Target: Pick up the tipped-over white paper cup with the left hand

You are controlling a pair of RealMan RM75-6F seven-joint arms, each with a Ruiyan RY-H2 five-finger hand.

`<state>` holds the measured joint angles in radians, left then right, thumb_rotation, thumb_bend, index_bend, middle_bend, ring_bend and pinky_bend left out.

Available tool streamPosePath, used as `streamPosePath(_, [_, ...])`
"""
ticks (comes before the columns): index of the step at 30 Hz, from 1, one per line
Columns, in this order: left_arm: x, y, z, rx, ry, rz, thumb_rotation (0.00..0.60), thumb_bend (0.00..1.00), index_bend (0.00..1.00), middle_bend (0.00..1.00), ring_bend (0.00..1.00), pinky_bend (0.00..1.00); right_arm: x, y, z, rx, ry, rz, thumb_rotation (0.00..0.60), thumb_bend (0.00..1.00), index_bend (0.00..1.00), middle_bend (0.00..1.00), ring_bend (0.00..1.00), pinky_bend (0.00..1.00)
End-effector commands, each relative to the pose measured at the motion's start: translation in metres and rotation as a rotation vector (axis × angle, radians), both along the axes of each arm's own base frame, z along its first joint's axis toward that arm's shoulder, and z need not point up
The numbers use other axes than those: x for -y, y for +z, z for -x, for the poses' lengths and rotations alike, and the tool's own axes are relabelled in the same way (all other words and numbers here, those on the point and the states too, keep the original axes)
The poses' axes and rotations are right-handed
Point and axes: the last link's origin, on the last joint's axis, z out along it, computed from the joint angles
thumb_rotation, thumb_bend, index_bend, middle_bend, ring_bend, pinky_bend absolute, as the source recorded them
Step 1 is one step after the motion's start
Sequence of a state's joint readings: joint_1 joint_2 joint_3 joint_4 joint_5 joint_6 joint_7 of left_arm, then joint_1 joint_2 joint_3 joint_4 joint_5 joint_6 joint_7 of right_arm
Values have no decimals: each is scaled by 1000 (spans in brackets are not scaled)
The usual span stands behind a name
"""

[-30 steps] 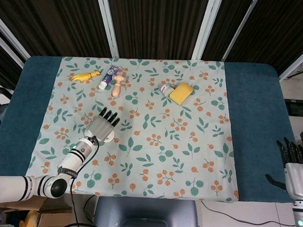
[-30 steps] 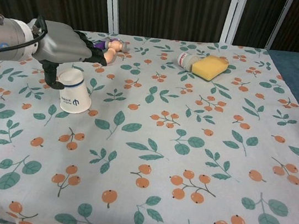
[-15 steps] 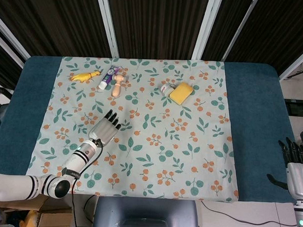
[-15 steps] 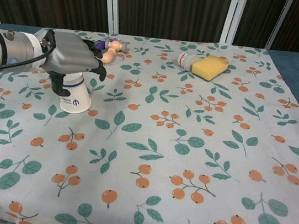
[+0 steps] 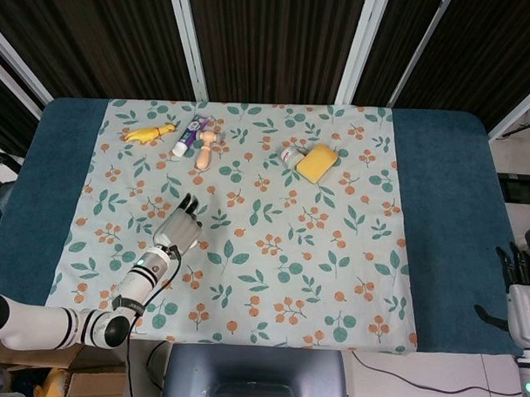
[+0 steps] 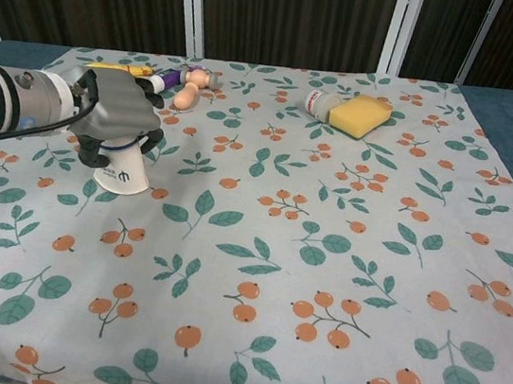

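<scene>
Our left hand (image 6: 119, 115) sits over the white paper cup with a dark blue logo (image 6: 122, 171), fingers curled down around its upper part so that the cup is wrapped from above; in the chest view the cup's wide end rests on the cloth below the palm. In the head view the same left hand (image 5: 178, 232) hides the cup almost completely. The cup lies on the near left part of the floral cloth with orange berries and green leaves (image 6: 323, 259), which covers the middle of the teal bench (image 5: 438, 222).

Our right hand (image 5: 521, 293) shows only at the near right edge of the head view, off the bench, fingers pointing up and slightly apart, holding nothing.

Along the far left of the cloth we see a yellow rubber chicken toy (image 5: 148, 134), a purple and white tube (image 5: 188, 136) and a small peach-coloured toy hammer (image 5: 205, 149), the tube and the hammer just beside each other. Further right on the far side lies a yellow sponge block (image 5: 317, 162), with a small white bottle with a red label (image 5: 292, 155) touching its left side. All of these lie well apart from the cup.
</scene>
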<state>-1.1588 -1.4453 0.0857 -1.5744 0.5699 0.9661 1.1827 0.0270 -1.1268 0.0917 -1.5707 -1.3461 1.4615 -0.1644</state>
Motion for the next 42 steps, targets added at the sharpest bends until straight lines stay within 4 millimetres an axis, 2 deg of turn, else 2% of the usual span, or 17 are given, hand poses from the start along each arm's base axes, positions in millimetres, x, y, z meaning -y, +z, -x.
streamPosePath(1, [0, -1, 1, 3, -1, -2, 600, 423, 458, 414, 85, 0, 1, -1, 0, 2, -11, -5, 600, 286, 0, 0, 0, 0])
streamPosePath(5, [0, 1, -2, 50, -4, -11, 600, 436, 486, 441, 110, 0, 1, -2, -1, 7, -6, -7, 600, 283, 0, 0, 0, 0])
streamPosePath(7, [2, 4, -8, 153, 5, -4, 600, 437, 489, 446, 124, 0, 1, -1, 0, 11, -3, -9, 600, 283, 0, 0, 0, 0])
streamPosePath(12, [4, 19, -22, 620, 69, 25, 600, 427, 494, 453, 145, 0, 2, -3, -1, 22, 4, -20, 600, 282, 0, 0, 0, 0])
streamPosePath(17, [-3, 27, -2, 876, 173, 24, 600, 414, 498, 456, 141, 0, -1, -4, -5, 32, 16, -23, 600, 281, 0, 0, 0, 0])
streamPosePath(23, [-4, 17, 29, 1161, 309, 12, 600, 416, 485, 440, 142, 0, -3, -3, -9, 45, 36, -17, 600, 282, 0, 0, 0, 0])
streamPosePath(30, [3, -4, 65, 1242, 332, 16, 600, 415, 448, 415, 135, 0, -5, -4, -13, 45, 49, -23, 600, 282, 0, 0, 0, 0])
streamPosePath(38, [10, -13, 71, 1238, 329, 103, 600, 414, 374, 355, 81, 0, -7, -6, -11, 59, 57, -39, 600, 281, 0, 0, 0, 0])
streamPosePath(39, [10, -15, 72, 1229, 339, 114, 600, 413, 342, 329, 68, 0, -7, -6, -11, 61, 55, -37, 600, 281, 0, 0, 0, 0])
streamPosePath(42, [9, -17, 75, 1187, 370, 137, 600, 405, 119, 127, 8, 0, -7, -6, -10, 58, 54, -37, 600, 281, 0, 0, 0, 0])
